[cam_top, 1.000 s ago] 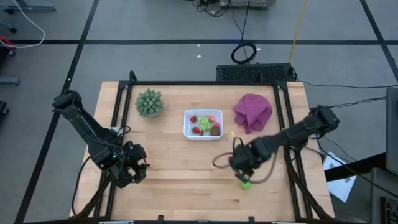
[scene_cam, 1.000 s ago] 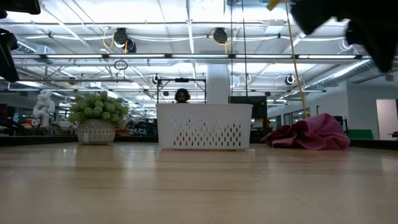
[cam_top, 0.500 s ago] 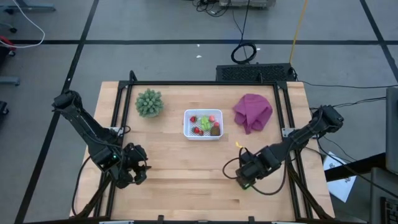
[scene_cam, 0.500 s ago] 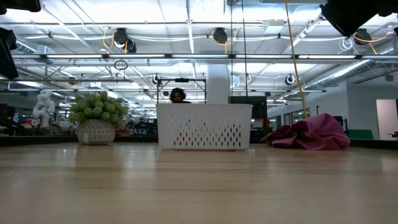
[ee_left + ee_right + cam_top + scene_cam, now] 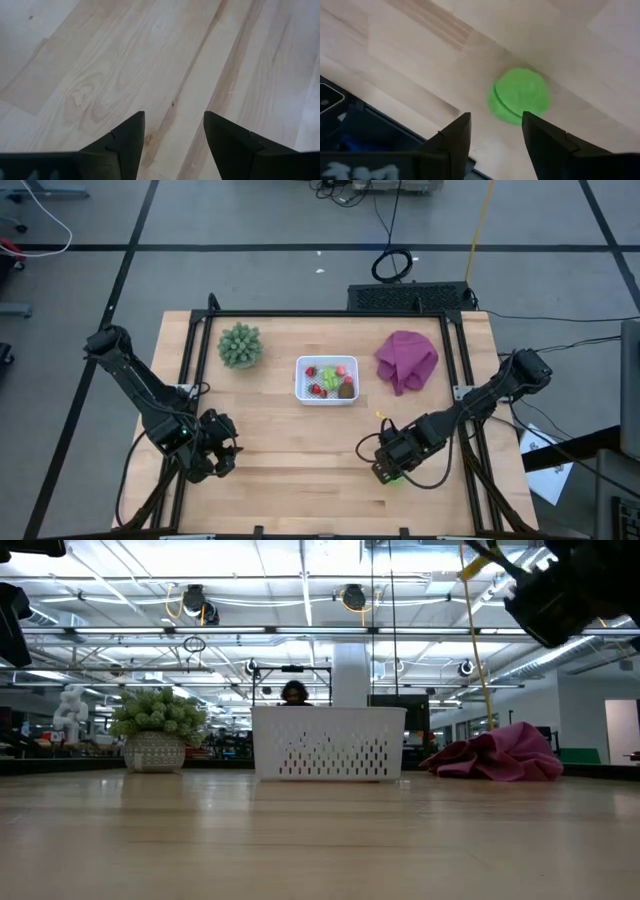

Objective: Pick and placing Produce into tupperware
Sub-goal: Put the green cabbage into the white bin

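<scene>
Fingers [image 5: 455,137] of the right gripper [image 5: 492,132] stand parted, nothing between them, with a bright green round toy piece [image 5: 519,96] lying on the wood just ahead of the tips and not touched. From above, that right gripper [image 5: 392,465] sits low over the front right part of the table [image 5: 290,450], and a sliver of the green piece [image 5: 398,477] peeks out beside it. In the level view only the dark bulk of the right arm [image 5: 565,585] shows at the upper corner.

Over on the other side, the left gripper [image 5: 218,450] waits above the front left of the table. Its own camera shows the 2 fingers [image 5: 125,140] spread apart over bare wood grain, empty.

Back at the middle of the table sits the white perforated tupperware [image 5: 303,390]. It already holds red and pink bits [image 5: 315,383], a green piece [image 5: 329,377] and a brown oval [image 5: 346,390]. The level view shows its slotted front wall [image 5: 328,745], standing upright.

To its left stands a spiky grey-green plant [image 5: 240,345] in a pot [image 5: 154,751]; to its right lies a crumpled purple cloth [image 5: 406,360], both well apart from the tupperware. A person's head [image 5: 294,692] shows far behind the container's rim.
</scene>
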Available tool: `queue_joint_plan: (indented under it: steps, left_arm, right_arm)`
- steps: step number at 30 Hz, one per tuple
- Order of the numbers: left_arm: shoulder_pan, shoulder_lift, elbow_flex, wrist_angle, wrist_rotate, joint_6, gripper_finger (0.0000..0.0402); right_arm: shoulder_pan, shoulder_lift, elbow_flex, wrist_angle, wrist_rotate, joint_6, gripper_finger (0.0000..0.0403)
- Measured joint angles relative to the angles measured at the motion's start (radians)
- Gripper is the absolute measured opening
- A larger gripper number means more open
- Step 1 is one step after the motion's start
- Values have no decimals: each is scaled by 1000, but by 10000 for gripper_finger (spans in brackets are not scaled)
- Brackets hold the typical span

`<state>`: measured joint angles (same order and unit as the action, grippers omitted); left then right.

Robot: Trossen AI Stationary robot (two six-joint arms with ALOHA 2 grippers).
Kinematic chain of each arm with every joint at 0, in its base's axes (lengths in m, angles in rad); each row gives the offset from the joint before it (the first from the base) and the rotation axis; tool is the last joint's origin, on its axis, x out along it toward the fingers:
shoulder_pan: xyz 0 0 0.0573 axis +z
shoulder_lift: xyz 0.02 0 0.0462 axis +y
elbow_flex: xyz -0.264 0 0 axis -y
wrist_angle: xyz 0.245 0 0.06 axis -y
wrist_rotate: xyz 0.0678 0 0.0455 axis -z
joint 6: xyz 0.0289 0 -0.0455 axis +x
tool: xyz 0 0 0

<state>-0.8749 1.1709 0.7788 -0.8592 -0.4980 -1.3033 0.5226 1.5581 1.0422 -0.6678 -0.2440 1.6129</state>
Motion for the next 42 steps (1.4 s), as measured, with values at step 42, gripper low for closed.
queue_joint_plan:
  steps: [42]
  left_arm:
    - [0, 0, 0, -3, -1, -2, 207]
  right_arm:
    - [18, 0, -33, -16, 10, 108, 169]
